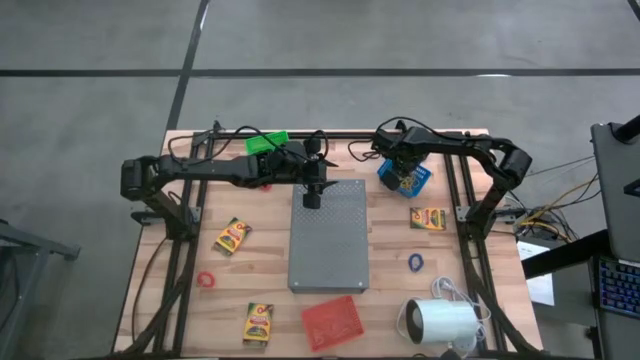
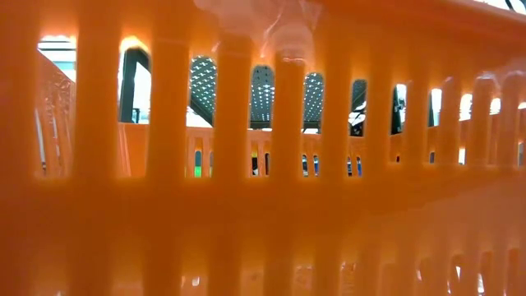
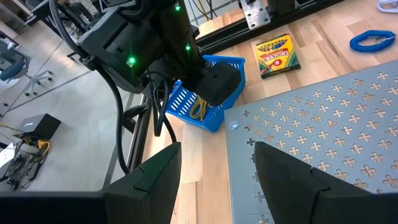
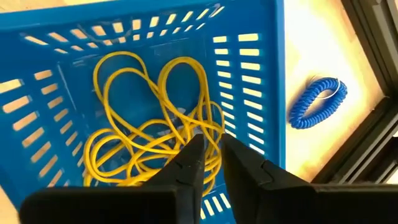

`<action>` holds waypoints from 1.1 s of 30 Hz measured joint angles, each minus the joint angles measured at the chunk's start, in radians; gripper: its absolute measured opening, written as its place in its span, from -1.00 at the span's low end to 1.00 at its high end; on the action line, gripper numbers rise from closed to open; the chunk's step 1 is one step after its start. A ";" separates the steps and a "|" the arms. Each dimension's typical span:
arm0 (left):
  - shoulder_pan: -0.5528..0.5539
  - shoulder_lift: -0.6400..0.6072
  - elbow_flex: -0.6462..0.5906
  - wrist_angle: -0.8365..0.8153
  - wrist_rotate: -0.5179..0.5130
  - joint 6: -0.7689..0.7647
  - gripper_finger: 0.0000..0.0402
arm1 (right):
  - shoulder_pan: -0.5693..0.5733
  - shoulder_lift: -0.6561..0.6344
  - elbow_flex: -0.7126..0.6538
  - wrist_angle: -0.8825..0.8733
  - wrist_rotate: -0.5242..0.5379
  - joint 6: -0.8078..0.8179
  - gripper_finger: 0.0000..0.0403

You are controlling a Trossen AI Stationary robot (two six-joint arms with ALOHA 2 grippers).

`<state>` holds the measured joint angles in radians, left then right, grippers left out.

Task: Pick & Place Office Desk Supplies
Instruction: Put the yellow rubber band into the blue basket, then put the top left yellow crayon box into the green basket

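My right gripper (image 4: 211, 149) hangs inside a blue slotted basket (image 1: 405, 178) at the table's far right, fingers pointing down and a narrow gap apart, over a tangle of yellow cord (image 4: 149, 124) lying on the basket's floor. A blue coiled ring (image 4: 317, 102) lies on the table just outside the basket. My left gripper (image 3: 217, 168) hovers open over the far end of the grey perforated slab (image 1: 330, 240). Three yellow crayon boxes (image 1: 232, 236), (image 1: 428, 218), (image 1: 258, 322), a red ring (image 1: 206, 280) and another blue ring (image 1: 416, 262) lie flat on the table. My right gripper's fingertips (image 4: 193, 149) stand right at the top strands of the yellow cord (image 4: 208, 127), coming from above. I cannot tell whether they touch a strand; the cord lies slack on the basket's floor.
An orange-red slotted basket (image 1: 332, 320) sits at the near edge and fills the low view (image 2: 263, 205). A white cylinder with a cord (image 1: 440, 322) lies near right. A green object (image 1: 268, 142) sits at the far edge under the left arm. Black frame rails border the table.
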<state>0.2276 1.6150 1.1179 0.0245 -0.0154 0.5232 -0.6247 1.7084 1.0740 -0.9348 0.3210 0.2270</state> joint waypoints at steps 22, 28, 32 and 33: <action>0.000 0.000 0.000 0.000 0.000 0.000 0.03 | 0.000 -0.067 0.000 -0.012 -0.043 0.008 -0.14; 0.000 0.000 0.000 0.000 0.000 0.000 0.03 | 0.012 -0.238 0.000 -0.008 -0.116 0.043 -0.17; 0.000 0.000 0.000 0.000 0.000 0.000 0.03 | 0.035 -0.369 0.000 0.011 -0.113 0.045 -0.16; 0.000 0.000 0.000 0.000 0.000 0.000 0.03 | 0.042 -0.402 -0.001 0.020 -0.113 0.050 -0.15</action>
<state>0.2275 1.6150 1.1179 0.0246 -0.0153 0.5232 -0.5823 1.3062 1.0728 -0.9148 0.2077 0.2767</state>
